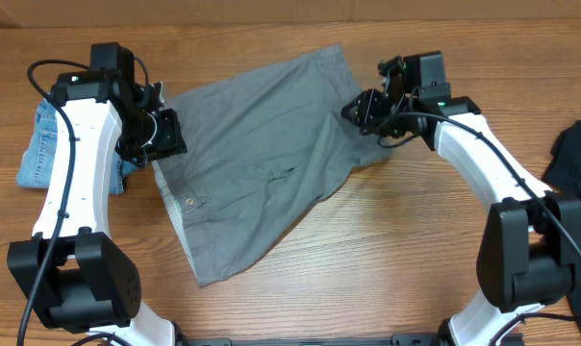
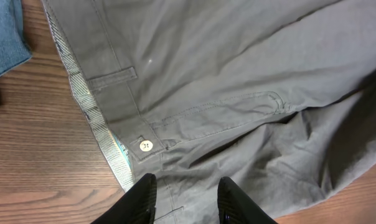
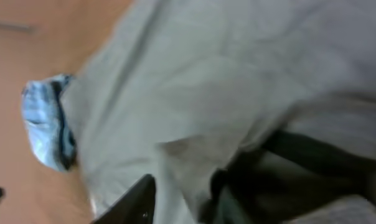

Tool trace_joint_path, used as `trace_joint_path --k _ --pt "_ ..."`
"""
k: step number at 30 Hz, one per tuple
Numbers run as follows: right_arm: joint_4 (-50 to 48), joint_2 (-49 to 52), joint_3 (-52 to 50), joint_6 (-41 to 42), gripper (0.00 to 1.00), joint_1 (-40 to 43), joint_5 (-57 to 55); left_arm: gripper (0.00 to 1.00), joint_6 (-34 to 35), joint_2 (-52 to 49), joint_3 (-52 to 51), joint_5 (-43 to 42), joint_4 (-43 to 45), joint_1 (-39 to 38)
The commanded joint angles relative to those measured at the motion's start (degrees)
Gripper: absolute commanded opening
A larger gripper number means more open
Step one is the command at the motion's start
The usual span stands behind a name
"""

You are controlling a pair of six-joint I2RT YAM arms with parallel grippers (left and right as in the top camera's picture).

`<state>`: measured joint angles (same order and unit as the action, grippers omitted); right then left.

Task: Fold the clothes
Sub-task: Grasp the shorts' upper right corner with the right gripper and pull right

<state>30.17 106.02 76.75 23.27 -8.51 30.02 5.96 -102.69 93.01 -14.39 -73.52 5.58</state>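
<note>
Plainly, three garments lie on the wooden table. One pair of grey shorts is spread slantwise in the middle, its waistband toward the left and its single button showing. One pair of denim shorts is bunched near them at the left edge, and one black garment lies well apart at the right edge. Both grippers are at the grey shorts. The left gripper hangs over the waistband, fingers partly spread, nothing pinched. The right gripper is at the far right corner of the shorts; its view is blurred, but its fingers are opening and grip nothing.
</note>
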Motion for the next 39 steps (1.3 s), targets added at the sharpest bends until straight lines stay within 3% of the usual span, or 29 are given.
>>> trace_joint_path --k 1,6,8,18,26,31,34,37,39 --pt "2.47 -1.81 0.63 -2.71 0.41 4.83 -2.95 0.37 -0.7 -0.28 1.01 -0.63 -0.28 -0.37" --pt "8.22 -2.29 0.48 -10.16 0.43 12.02 2.34 0.39 -0.85 -0.28 1.01 -0.5 -0.39 -0.42" --pt "10.08 -2.27 0.46 -13.99 0.5 12.92 2.38 0.39 -0.85 -0.28 1.01 -0.52 -0.44 -0.42" --pt "11.17 1.09 -1.7 -21.64 0.55 11.47 -7.5 0.4 -0.9 -0.28 0.98 -0.42 -1.51 -0.39" --pt "12.66 1.7 -4.0 -32.11 0.55 11.5 1.92 0.43 -1.07 -0.28 0.96 -0.46 -1.11 -0.42" --pt "12.94 1.95 -4.17 -32.13 0.57 10.8 2.73 0.43 -1.09 -0.28 0.96 -0.46 -1.05 -0.42" --pt "12.98 2.29 -4.39 -32.13 0.48 10.01 3.13 0.44 -1.09 -0.28 0.96 -0.46 -1.07 -0.42" --pt "13.77 2.62 -4.39 -32.11 0.27 9.68 3.13 0.44 -1.09 -0.28 0.96 -0.42 -1.25 -0.42" --pt "14.51 2.62 -4.39 -32.11 0.19 9.7 3.08 0.44 -1.11 -0.28 0.96 -0.37 -1.49 -0.42"
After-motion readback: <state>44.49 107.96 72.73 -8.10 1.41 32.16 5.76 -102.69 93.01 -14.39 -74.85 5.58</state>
